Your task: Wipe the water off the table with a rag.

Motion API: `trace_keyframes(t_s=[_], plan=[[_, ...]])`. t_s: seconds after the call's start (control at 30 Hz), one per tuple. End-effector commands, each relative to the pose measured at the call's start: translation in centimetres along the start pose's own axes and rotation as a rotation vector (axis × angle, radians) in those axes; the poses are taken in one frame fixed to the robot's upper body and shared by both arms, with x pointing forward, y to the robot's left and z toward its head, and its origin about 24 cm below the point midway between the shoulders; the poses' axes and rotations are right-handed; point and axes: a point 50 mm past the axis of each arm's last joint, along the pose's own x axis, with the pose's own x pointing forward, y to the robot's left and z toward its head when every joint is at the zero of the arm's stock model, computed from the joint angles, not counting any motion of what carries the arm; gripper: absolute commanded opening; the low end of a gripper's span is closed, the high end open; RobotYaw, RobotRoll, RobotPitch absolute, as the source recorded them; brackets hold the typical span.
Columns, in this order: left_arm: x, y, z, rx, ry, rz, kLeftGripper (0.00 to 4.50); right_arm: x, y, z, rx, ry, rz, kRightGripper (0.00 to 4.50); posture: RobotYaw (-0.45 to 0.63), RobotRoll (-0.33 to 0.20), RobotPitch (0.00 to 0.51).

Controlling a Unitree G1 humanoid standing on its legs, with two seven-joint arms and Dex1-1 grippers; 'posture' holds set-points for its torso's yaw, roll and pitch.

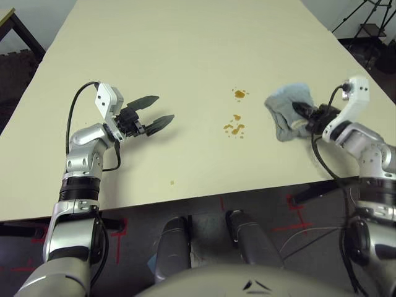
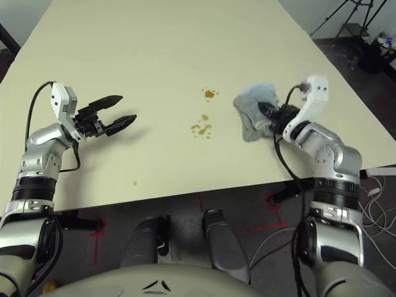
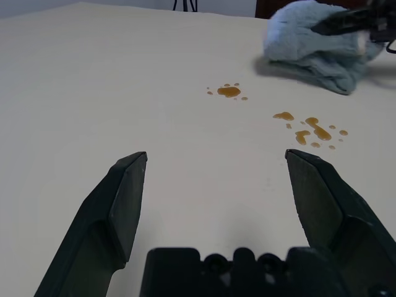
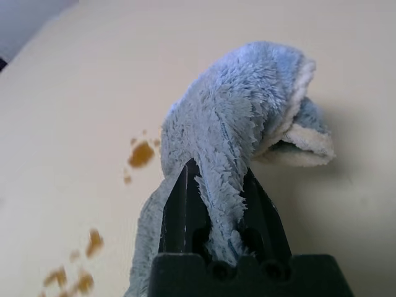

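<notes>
The blue-grey rag (image 1: 286,110) lies bunched at the right of the cream table (image 1: 185,49), and my right gripper (image 1: 303,111) is shut on a fold of the rag (image 4: 247,117). Amber-brown water splotches sit just left of the rag: one spot (image 1: 239,93) farther back and a cluster (image 1: 234,127) nearer the front edge. In the left wrist view the water (image 3: 229,91) lies ahead of the open fingers. My left gripper (image 1: 159,110) hovers open over the left part of the table, pointing right, with nothing between its fingers.
A tiny tan speck (image 1: 172,182) sits near the table's front edge. A dark tripod (image 1: 365,18) and other gear stand on the floor beyond the table's right side. Red tape marks (image 1: 297,216) show on the floor below.
</notes>
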Motion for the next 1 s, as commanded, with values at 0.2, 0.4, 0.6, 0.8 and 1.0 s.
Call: trace_keyframes(t_s=[0.2, 0.4, 0.6, 0.8, 1.0], plan=[[0.3, 0.0, -0.4, 0.009, 0.009, -0.001, 4.5, 4.0, 0.8, -1.2, 0.017, -0.038, -0.106, 0.19, -0.13, 0.0, 0.129], [0.2, 0.0, -0.2, 0.014, 0.006, 0.001, 4.5, 5.6, 0.8, -3.0, -0.008, -0.001, -0.167, 0.19, -0.12, 0.0, 0.133], [-0.1, 0.0, -0.2, 0.016, 0.011, 0.004, 4.5, 6.6, 1.3, -4.7, -0.027, 0.05, -0.165, 0.19, -0.11, 0.0, 0.137], [-0.2, -0.1, -0.2, 0.018, 0.015, 0.005, 4.5, 8.2, 4.8, -6.8, -0.012, 0.12, -0.048, 0.18, -0.1, 0.0, 0.14], [-0.3, -0.1, -0.2, 0.018, 0.018, 0.005, 4.5, 9.3, 8.3, -8.4, 0.0, 0.177, 0.068, 0.18, -0.09, 0.0, 0.144]])
